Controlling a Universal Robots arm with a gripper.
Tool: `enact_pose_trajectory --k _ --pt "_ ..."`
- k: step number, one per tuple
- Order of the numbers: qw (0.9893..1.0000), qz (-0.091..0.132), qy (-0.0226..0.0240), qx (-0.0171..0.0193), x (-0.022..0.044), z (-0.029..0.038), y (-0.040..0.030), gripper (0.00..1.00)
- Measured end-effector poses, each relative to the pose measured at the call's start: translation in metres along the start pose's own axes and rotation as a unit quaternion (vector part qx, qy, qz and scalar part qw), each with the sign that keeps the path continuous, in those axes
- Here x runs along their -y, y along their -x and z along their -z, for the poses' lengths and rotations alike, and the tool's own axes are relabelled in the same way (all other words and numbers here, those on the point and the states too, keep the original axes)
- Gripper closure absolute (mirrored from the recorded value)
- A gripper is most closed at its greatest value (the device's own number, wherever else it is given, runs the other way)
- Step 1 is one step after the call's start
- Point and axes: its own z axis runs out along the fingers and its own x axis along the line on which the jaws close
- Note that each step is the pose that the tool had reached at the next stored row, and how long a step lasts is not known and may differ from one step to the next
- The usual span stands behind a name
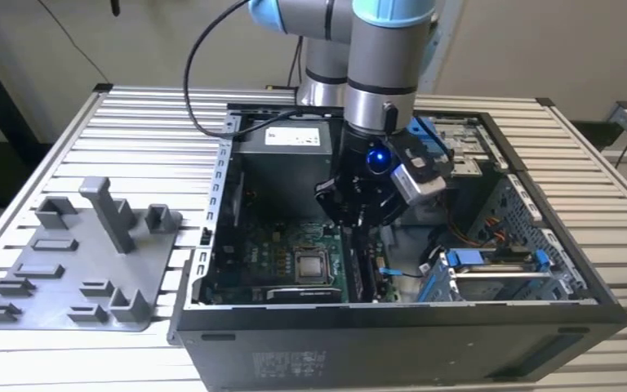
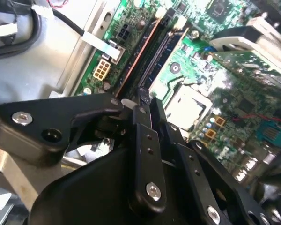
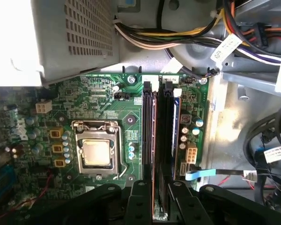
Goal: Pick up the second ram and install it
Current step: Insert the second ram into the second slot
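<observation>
One ram (image 3: 176,123) half behind claw (image 3: 155,197)

Even, soft room light falls on the desk (image 1: 52,359), while the case interior (image 1: 281,204) lies in shadow. In the first wrist view the metal cage (image 3: 18,42) glares white. My hand (image 2: 147,112) looks fairly sharp in the second wrist view.
</observation>
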Motion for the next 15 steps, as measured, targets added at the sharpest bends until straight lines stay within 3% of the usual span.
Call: enact_pose_trajectory --k 5,15 --pt "1.0000 0.000 -0.0001 0.0000 0.0000 -0.0003 0.0002 0.78" --pt "1.0000 0.000 0.0046 -0.0001 -0.0025 -0.0161 0.0007 0.78"
